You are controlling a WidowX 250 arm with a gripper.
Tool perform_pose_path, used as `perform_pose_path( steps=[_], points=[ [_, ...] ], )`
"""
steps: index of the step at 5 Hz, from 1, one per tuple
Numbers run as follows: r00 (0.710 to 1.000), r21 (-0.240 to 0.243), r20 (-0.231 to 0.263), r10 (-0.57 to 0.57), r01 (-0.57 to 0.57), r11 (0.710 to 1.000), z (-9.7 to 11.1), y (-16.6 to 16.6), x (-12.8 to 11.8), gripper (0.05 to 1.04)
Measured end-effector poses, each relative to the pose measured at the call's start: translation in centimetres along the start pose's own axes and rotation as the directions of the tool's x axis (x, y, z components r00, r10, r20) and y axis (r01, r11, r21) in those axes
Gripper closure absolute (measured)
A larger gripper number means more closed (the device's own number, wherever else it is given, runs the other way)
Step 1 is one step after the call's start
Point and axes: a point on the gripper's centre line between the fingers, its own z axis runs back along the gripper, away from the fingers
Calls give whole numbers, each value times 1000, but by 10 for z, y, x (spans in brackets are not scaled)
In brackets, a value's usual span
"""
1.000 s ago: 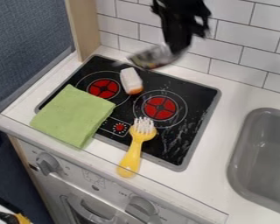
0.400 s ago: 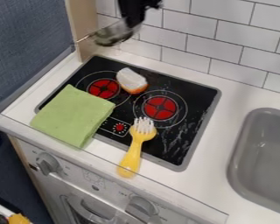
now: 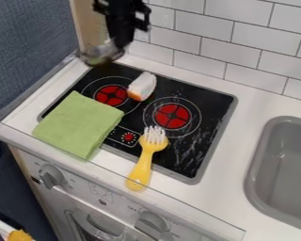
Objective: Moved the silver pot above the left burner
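The black gripper [image 3: 120, 46] hangs at the upper left, over the back left corner of the stove, shut on the silver pot. Tilted in its grasp, the small silver pot [image 3: 100, 54] is held in the air behind the left burner [image 3: 111, 95]. The red left burner is partly ringed by a thin circle on the black cooktop.
A white and orange sushi-like toy [image 3: 141, 86] lies between the left burner and the right burner [image 3: 171, 116]. A green cloth [image 3: 78, 124] covers the front left corner. The yellow brush [image 3: 146, 158] crosses the front edge; a grey sink [image 3: 281, 172] is at right.
The gripper and pot have moved left and lower from the back wall's middle. The white and orange toy has rolled or turned about between the burners.
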Motion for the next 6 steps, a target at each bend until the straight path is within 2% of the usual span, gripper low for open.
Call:
perform_pose_path(
  steps=[1,2,3,4,5,6],
  points=[
    [1000,45,-23,21,-20,999,-20,10,7,1020],
    [997,76,-77,31,-25,997,-48,18,12,1020],
    [994,93,-103,23,-13,996,-59,15,13,1020],
    [993,80,-121,3,7,997,-69,9,16,997],
    [993,-1,-115,23,-24,1000,-74,3,11,835],
    [999,-82,-15,33,-34,996,-46,4,8,571]
  ],
)
